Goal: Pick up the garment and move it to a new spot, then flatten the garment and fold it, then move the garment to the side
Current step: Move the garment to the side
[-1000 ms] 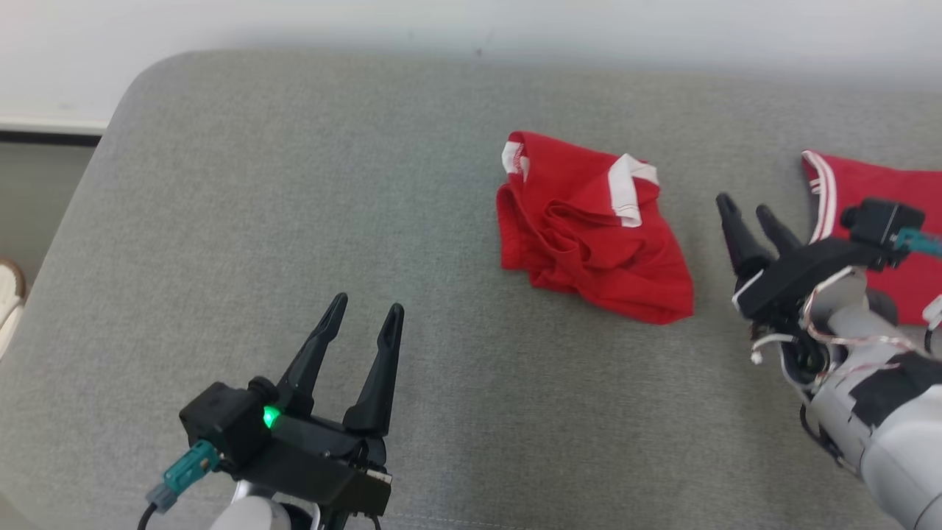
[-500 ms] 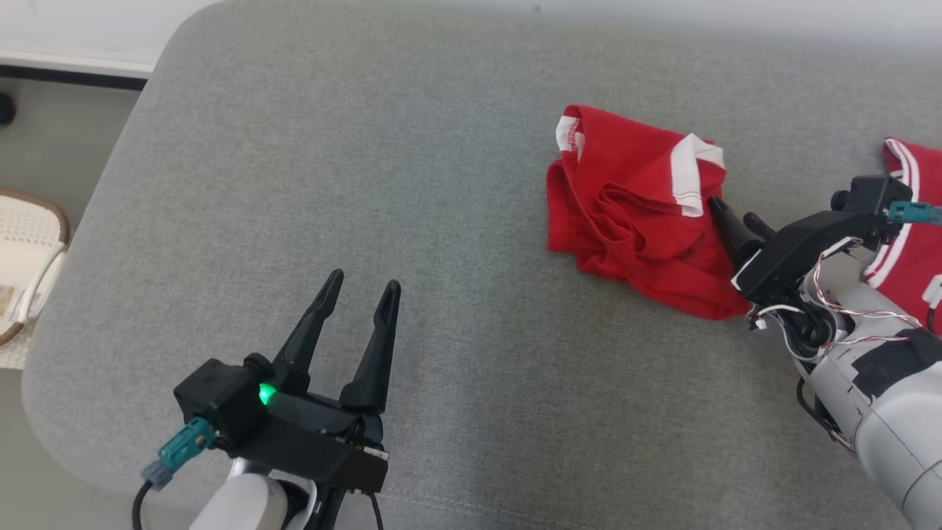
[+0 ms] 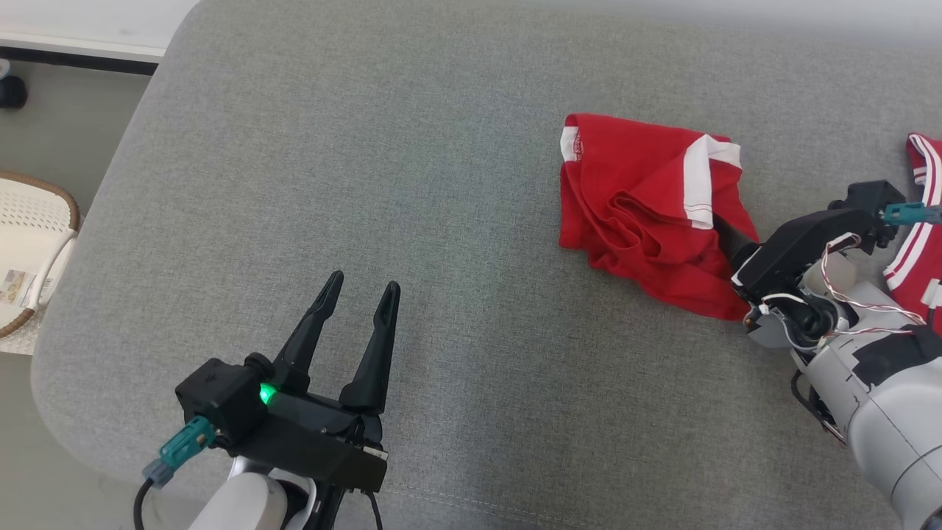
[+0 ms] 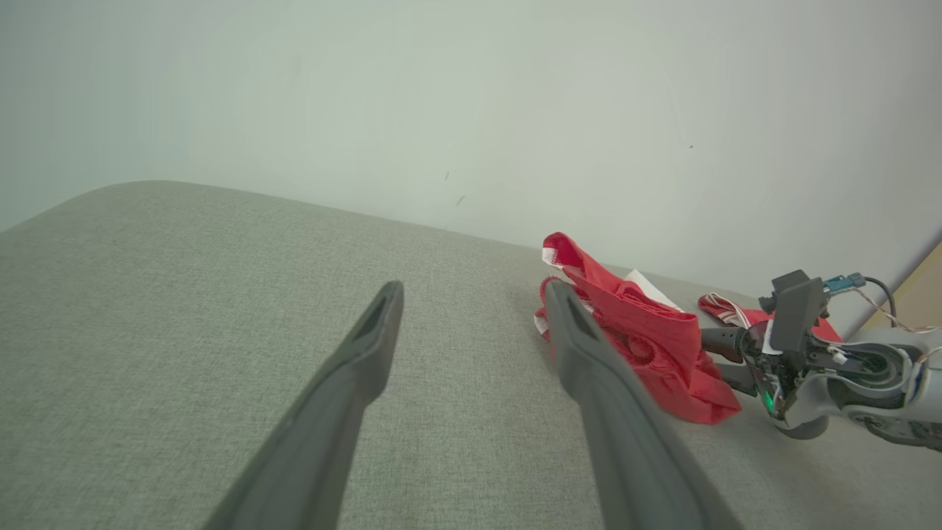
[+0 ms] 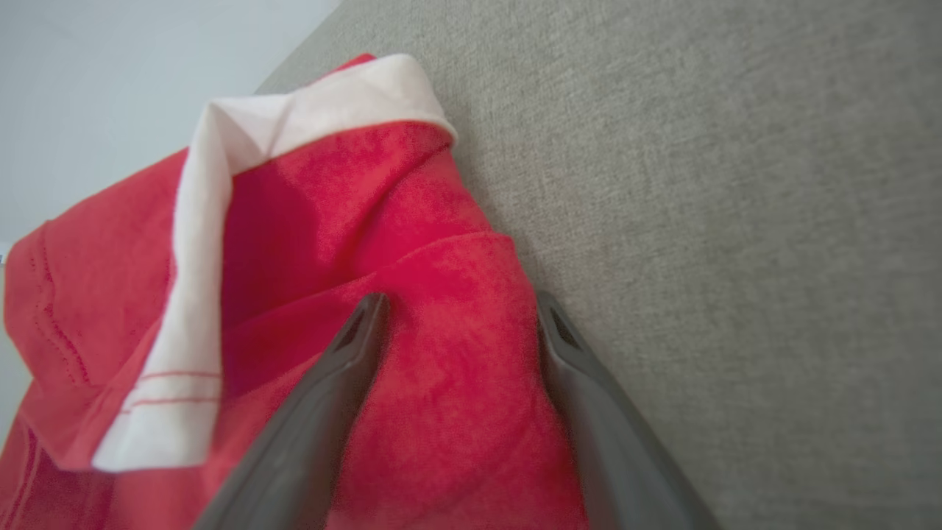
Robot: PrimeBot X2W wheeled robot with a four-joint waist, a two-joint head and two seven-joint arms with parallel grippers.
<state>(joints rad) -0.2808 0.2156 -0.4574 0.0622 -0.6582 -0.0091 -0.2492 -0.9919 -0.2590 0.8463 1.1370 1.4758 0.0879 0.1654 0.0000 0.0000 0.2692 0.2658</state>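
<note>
The garment (image 3: 647,221) is a crumpled red piece with white trim, lying on the grey cushion (image 3: 368,147) at the right. My right gripper (image 3: 725,230) is at the garment's right edge, its fingertips hidden in the folds. In the right wrist view the right gripper (image 5: 460,305) is open, with a ridge of the red garment (image 5: 294,258) lying between its fingers. My left gripper (image 3: 364,283) hovers open over bare cushion at the lower left, far from the cloth. The left wrist view shows the open left gripper (image 4: 475,291), the garment (image 4: 647,331) and the other arm beyond it.
A second red garment with white stripes (image 3: 920,243) lies at the far right, behind my right wrist. The cushion's rounded left edge drops to the floor, where a white woven chair (image 3: 29,250) stands. A pale wall (image 4: 471,110) backs the cushion.
The camera has shifted. My right gripper has pushed forward from beside the garment into its right edge, so its fingers now straddle a fold. The left gripper has stayed put.
</note>
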